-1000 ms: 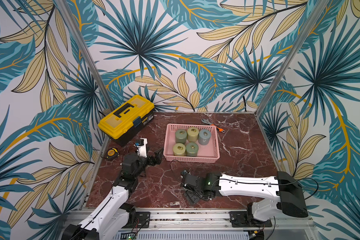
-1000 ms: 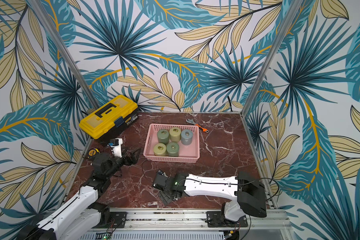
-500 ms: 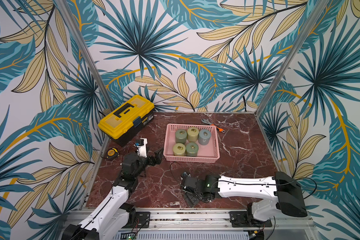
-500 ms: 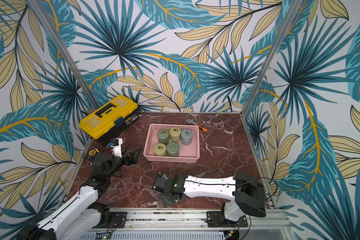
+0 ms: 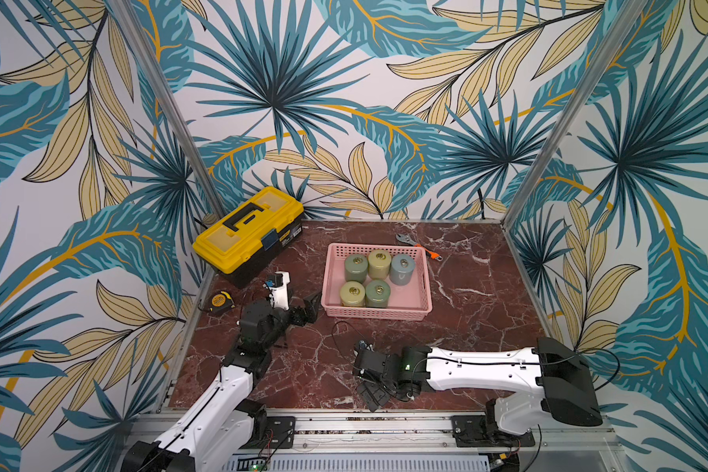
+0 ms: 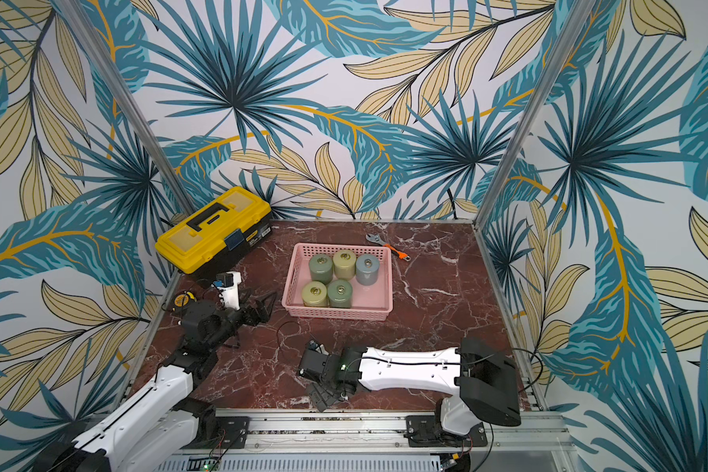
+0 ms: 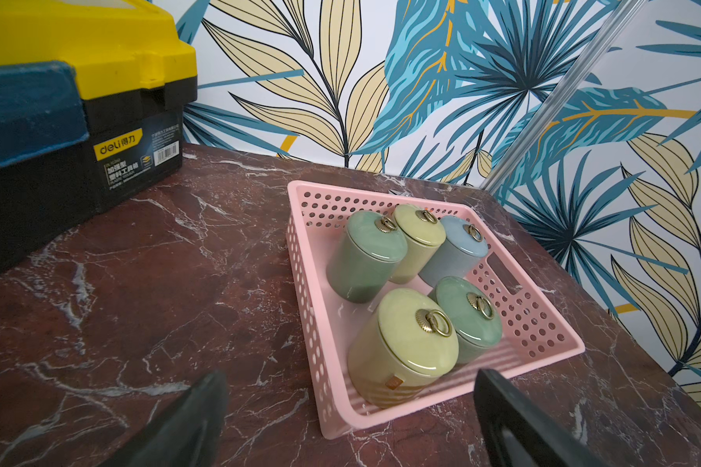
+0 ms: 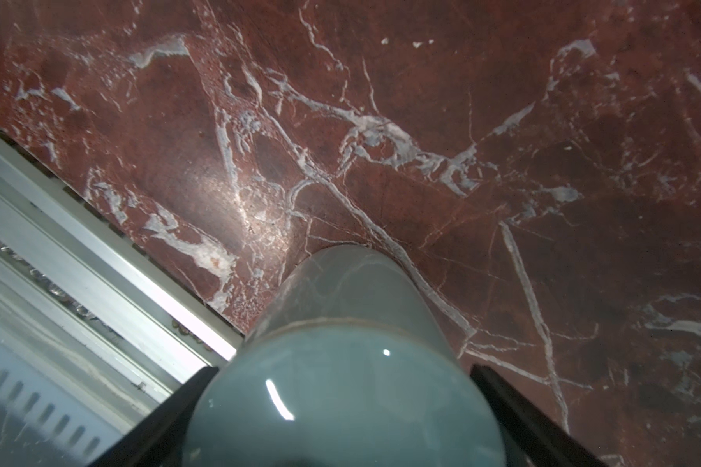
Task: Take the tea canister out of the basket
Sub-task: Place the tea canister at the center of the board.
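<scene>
The pink basket [image 5: 377, 312] stands about in the middle of the red marble table [image 5: 487, 310]. It holds five tea canisters [image 5: 379, 263], all upright, each with a metal ring on the lid: a dark green, a yellow-green and a blue-grey one along its far wall, and a yellow-green and a green one nearer its front wall. A sixth tea canister [image 8: 340, 404], glossy blue-grey, is outside the basket. In the right wrist view it stands on the marble beside the metal rail [image 8: 118, 258] of the table edge, between the two black fingers [image 8: 167, 420] of the right gripper [image 5: 375, 394]. The fingers are close on both sides of its lid, but I cannot tell if they press it or are free of it. In both top views this gripper is well apart from the basket, in front of its near wall, and it hides the canister. The left gripper [image 5: 308, 308] is just beside the basket's near left corner, its jaws wide apart and empty. A yellow toolbox [image 5: 248, 233] lies behind the basket to the left. An adjustable wrench [image 5: 415, 244] lies near the basket's far right corner.
</scene>
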{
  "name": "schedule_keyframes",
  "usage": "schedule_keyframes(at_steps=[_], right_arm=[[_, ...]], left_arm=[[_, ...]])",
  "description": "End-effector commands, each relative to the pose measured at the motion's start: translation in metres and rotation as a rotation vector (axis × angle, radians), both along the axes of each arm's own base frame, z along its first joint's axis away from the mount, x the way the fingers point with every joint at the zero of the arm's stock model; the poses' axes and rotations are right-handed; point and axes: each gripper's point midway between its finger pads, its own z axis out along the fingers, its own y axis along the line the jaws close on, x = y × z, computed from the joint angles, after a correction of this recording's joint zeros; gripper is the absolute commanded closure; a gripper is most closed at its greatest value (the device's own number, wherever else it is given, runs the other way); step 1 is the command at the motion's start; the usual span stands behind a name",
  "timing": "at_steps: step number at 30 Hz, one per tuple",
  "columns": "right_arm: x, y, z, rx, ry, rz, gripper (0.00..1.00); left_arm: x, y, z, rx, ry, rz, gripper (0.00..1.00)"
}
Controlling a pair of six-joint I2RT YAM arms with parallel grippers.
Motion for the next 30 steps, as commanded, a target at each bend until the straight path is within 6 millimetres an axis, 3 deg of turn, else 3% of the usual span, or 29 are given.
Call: schedule_keyframes(at_steps=[1,10,16,23,30], right_arm=[[0.001,0.000,0.006,0.013,-0.025,-0.002,0.01],[0.013,0.002,0.043,0.062,-0.110,0.007,0.01],[0.034,-0.004,0.072,0.076,-0.205,-0.008,0.01],[0.075,-0.035,0.100,0.112,-0.251,-0.086,0.01],[0.117,-0.079,0.113,0.123,-0.278,-0.191,0.01]], left_arm=[[-0.003,0.002,-0.011,0.009,0.009,0.008,0.00],[-0.003,0.002,-0.011,0.009,0.011,0.008,0.00],[-0.002,0.006,-0.010,0.013,0.015,0.030,0.00],[0.000,0.015,-0.006,0.008,0.037,0.091,0.00],[0.002,0.005,0.009,0.025,0.132,0.035,0.00]])
